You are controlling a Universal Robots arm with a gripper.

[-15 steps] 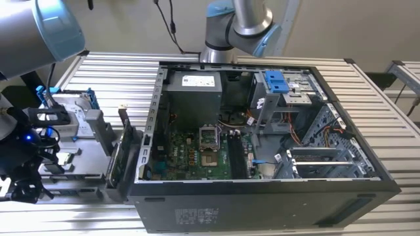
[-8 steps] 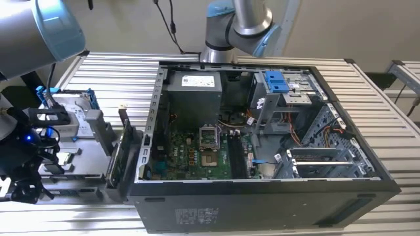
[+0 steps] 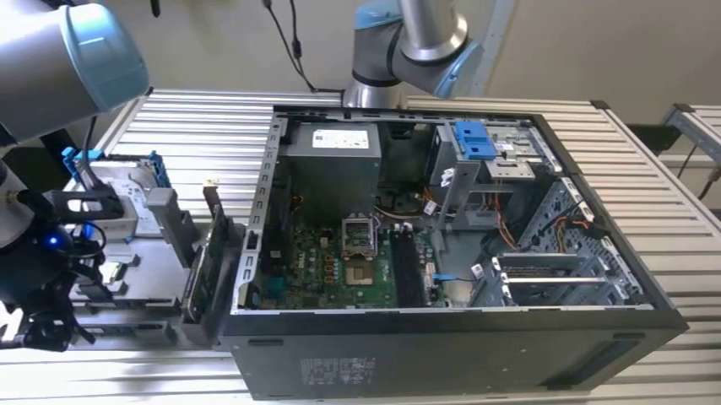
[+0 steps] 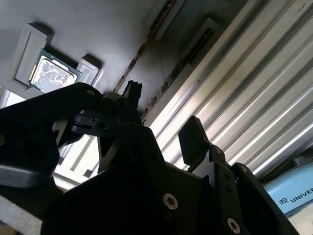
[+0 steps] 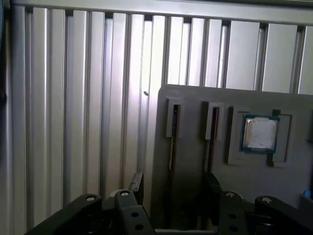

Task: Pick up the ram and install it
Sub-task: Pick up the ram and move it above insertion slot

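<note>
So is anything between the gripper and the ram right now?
Nothing visible does. In the first wrist view the open gripper is lined up with the dark ram, which stands on edge in the grey holder, with only bare space between them.

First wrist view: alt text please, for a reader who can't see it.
The open tool hangs over a grey tray with two narrow slots and a square processor chip in a recess. The tray lies on a ribbed metal table.

Probably a robotics lab: an open computer case (image 3: pixel 451 354) lies on a ribbed aluminium bench (image 3: pixel 192 114), a robot arm (image 3: pixel 411 42) behind it, a grey parts tray (image 5: pixel 190 161) nearby.
</note>
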